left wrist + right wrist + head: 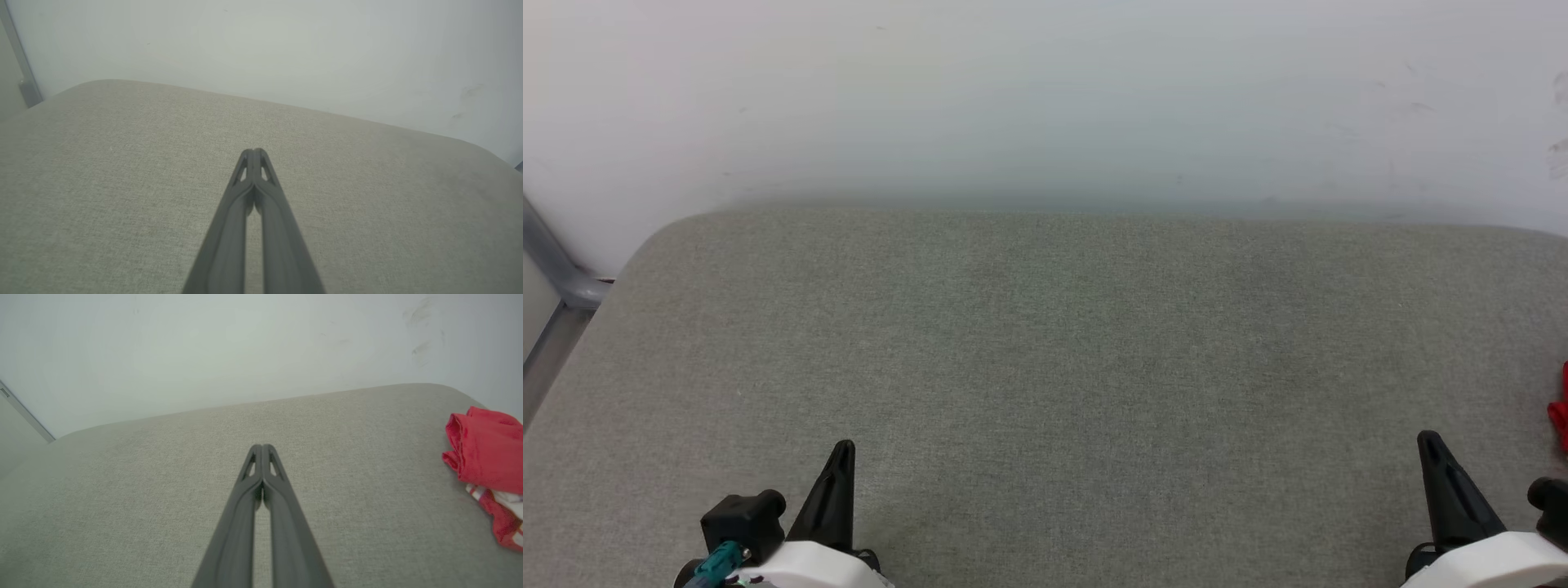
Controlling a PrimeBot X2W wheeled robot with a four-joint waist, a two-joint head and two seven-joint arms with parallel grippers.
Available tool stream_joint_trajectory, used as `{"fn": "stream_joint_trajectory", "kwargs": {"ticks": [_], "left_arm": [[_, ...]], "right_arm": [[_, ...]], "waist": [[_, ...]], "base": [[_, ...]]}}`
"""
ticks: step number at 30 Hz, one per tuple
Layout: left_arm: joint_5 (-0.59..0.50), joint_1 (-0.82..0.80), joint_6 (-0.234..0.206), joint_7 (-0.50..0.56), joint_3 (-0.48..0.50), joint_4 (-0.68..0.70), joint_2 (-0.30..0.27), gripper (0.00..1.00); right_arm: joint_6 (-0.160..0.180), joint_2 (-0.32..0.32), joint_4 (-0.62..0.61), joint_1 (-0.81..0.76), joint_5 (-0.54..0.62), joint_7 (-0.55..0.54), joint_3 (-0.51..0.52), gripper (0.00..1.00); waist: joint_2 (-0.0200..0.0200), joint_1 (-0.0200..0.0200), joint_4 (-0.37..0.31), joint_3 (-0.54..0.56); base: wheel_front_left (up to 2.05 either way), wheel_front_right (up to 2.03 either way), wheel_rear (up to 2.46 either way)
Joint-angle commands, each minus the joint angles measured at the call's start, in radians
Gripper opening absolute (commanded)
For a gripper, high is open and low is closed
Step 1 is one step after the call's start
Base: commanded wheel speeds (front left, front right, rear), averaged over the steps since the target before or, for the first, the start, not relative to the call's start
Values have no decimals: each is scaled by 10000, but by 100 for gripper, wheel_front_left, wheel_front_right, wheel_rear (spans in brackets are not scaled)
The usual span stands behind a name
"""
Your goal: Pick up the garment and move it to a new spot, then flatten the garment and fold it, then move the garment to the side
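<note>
Along the far edge of the grey cushioned surface [1045, 367] rises a plain white wall [1045, 98], with a grey metal rail [556, 269] at its left corner. Bunched at the surface's right edge lies the garment [486, 457], red with a striped white part beneath, well apart from both grippers, bare grey cloth between. Left gripper [253, 152] and right gripper [261, 447] point toward the wall, jaws pressed together, fingertips touching, grasping nothing.

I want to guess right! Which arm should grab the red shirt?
Probably the right. The garment lies bunched at the right edge of the grey cushion, nearer the right fingers than the left fingers. Both pairs are shut.
</note>
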State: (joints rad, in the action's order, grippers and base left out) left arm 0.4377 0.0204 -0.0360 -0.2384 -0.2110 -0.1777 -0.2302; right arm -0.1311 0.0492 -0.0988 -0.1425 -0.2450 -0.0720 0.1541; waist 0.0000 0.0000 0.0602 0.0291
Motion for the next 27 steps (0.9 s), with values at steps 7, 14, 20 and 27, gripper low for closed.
{"fn": "stream_joint_trajectory", "kwargs": {"ticks": [7, 14, 20, 27], "left_arm": [[1372, -348, 212, 389, 447, 46, 184, 0], [2407, -460, 361, 703, 731, -21, 347, 0], [3502, -567, 516, 1040, 1030, -93, 515, 0], [4382, -660, 642, 1301, 1269, -152, 654, 0]], "right_arm": [[1, 18, 211, 456, -1624, -28, -46, 0], [1, 18, 506, 655, -2834, -50, -101, 0], [1, 18, 840, 877, -4105, -85, -141, 0], [2, 19, 1115, 1061, -5129, -124, -169, 0]], "waist": [[0, 0, -38, -19], [0, 0, -73, -38], [0, 0, -113, -60], [0, 0, -148, -79]], "base": [[0, 0, 0], [0, 0, 0], [0, 0, 0], [0, 0, 0]]}}
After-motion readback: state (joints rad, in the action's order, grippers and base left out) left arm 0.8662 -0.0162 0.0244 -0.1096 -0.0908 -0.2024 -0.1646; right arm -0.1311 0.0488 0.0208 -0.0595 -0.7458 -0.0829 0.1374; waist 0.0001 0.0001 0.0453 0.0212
